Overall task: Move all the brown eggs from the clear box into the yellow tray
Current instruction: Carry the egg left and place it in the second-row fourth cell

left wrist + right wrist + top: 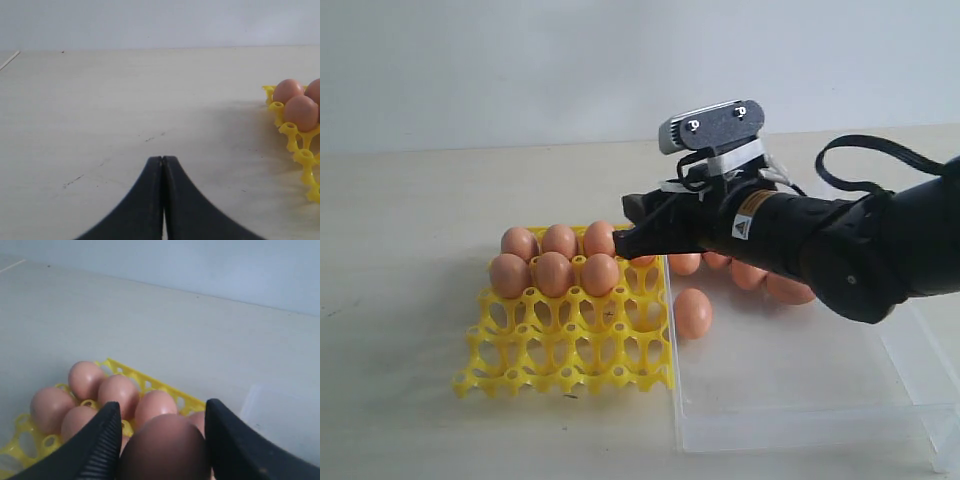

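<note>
My right gripper (164,411) is shut on a brown egg (165,449), with a finger pressed against each side. It hangs over the back right part of the yellow tray (560,345), where the arm (740,225) hides the egg. Several brown eggs (552,272) fill the tray's two back rows, and they also show in the right wrist view (119,394). More eggs (692,312) lie in the clear box (800,400) right of the tray. My left gripper (162,160) is shut and empty over bare table left of the tray (295,145).
The tray's two front rows of cups (570,360) are open. The box's near half (770,380) holds no eggs. The box butts against the tray's right side. The pale tabletop (410,200) spreads to the left and behind.
</note>
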Motion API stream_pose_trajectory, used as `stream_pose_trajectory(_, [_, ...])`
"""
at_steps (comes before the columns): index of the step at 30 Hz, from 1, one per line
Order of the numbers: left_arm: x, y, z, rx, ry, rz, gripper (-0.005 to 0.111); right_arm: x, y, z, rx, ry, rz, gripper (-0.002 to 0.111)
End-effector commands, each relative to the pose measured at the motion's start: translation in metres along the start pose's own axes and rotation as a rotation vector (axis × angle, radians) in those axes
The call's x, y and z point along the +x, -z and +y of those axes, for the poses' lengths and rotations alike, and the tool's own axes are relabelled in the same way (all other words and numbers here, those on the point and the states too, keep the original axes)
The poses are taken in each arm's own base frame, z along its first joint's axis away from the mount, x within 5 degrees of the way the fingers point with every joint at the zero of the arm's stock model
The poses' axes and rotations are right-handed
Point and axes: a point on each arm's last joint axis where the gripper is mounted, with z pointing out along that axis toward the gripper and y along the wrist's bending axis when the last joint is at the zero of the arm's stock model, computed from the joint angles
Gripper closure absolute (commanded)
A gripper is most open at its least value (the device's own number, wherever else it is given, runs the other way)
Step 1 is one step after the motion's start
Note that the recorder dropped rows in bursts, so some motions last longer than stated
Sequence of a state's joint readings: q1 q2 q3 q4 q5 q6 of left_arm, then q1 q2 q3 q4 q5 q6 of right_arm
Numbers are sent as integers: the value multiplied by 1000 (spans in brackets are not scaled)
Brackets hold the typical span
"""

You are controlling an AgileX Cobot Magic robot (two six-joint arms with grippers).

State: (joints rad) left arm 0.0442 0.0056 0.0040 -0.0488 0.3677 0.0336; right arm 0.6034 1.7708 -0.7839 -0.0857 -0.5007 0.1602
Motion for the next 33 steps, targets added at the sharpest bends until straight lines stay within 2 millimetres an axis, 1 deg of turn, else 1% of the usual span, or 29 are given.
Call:
stream_pose_trajectory(1, [-3,1,0,7,9,-23,107,1,-19,6,-74,24,-39,108])
stream_pose_trajectory(9, [-3,1,0,7,9,-23,107,18,-39,5,-85,16,-34,108])
stream_pose_trajectory(17, [-3,1,0,7,9,-23,107,33,-47,4,-88,25,-12,108])
stream_pose_trajectory(20, [-3,1,0,7,9,-23,107,35,-48,3,-83,33,-21,108])
stream_pose_trajectory(22, [-3,1,0,7,9,-23,107,34,-48,2,-69,45,-26,104])
stream_pose_trajectory(25, [-3,1,0,7,9,-23,107,34,-48,-1,-46,82,-31,96])
stream_pose_trajectory(31, [-3,1,0,7,9,-23,107,33,-48,-5,-23,81,-34,82])
stream_pose_trajectory(33, [-3,1,0,7,9,-23,107,33,-48,-5,-23,81,-34,75])
